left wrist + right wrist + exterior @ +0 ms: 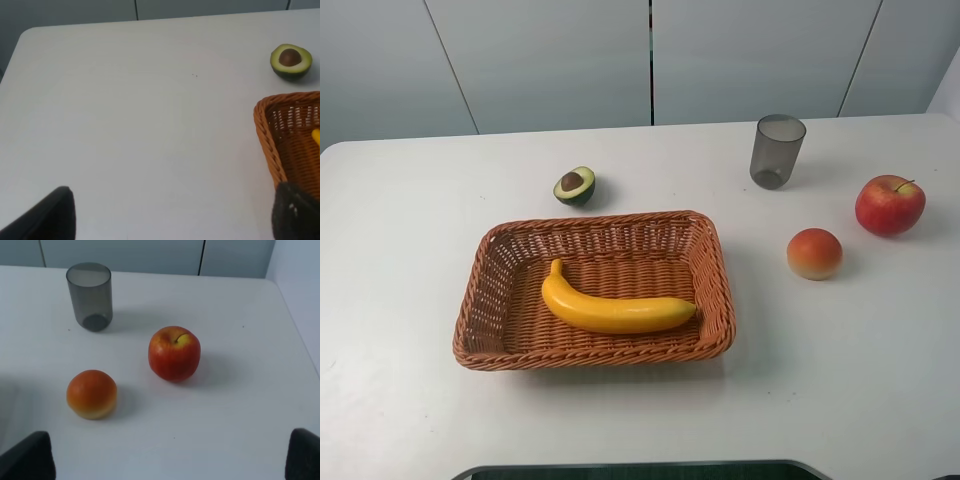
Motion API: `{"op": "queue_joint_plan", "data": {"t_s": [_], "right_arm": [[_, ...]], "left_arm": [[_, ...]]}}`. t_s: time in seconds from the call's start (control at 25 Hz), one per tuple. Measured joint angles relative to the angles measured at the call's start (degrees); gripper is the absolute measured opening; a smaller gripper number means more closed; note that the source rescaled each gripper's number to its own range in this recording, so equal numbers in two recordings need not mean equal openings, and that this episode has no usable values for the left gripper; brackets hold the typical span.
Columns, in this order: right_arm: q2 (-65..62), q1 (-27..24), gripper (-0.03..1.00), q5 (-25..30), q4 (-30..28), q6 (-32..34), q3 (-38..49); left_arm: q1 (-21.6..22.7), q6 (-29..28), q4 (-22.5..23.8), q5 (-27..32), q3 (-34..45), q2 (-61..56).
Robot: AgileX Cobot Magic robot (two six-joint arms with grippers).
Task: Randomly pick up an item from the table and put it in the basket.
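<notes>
While the banana lay inside the basket, well away from both sets of fingers, the left fingers and right fingers stood wide apart over bare surface, gripping nothing; the apple sat beyond the right pair.

Grey cup, red apple, orange fruit

Basket cut off by left wrist frame edge; banana only sliver; both hands mostly out of frame.
</notes>
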Motion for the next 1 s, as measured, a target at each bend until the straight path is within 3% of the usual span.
{"op": "queue_joint_plan", "data": {"t_s": [1.0], "right_arm": [[-0.22, 0.68, 1.0, 0.23, 5.33, 2.4, 0.0]], "left_arm": [[0.0, 0.0, 0.0, 0.0, 0.0, 0.0]]}}
